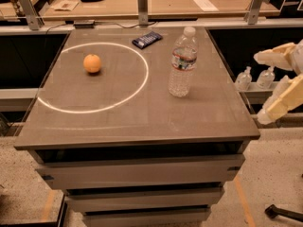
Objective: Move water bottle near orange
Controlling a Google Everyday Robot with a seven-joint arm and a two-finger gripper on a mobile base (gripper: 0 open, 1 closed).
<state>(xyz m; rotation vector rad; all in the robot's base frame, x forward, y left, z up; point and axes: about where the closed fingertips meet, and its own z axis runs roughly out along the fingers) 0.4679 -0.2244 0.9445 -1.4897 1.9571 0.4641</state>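
The water bottle (182, 63) stands upright on the grey table (142, 122), right of centre; it is clear and ribbed with a white cap and a dark label band. The orange (92, 63) lies at the left, inside a bright ring of light (142, 79) on the tabletop. My gripper (265, 86) is off the table's right edge, well to the right of the bottle and apart from it. Its two pale fingers (281, 103) are spread wide and hold nothing.
A dark flat packet (147, 39) lies at the back of the table, between orange and bottle. Small clear bottles (255, 77) stand on a lower shelf at the right. A wooden bench (156, 1) with metal posts runs behind. Drawers sit under the tabletop.
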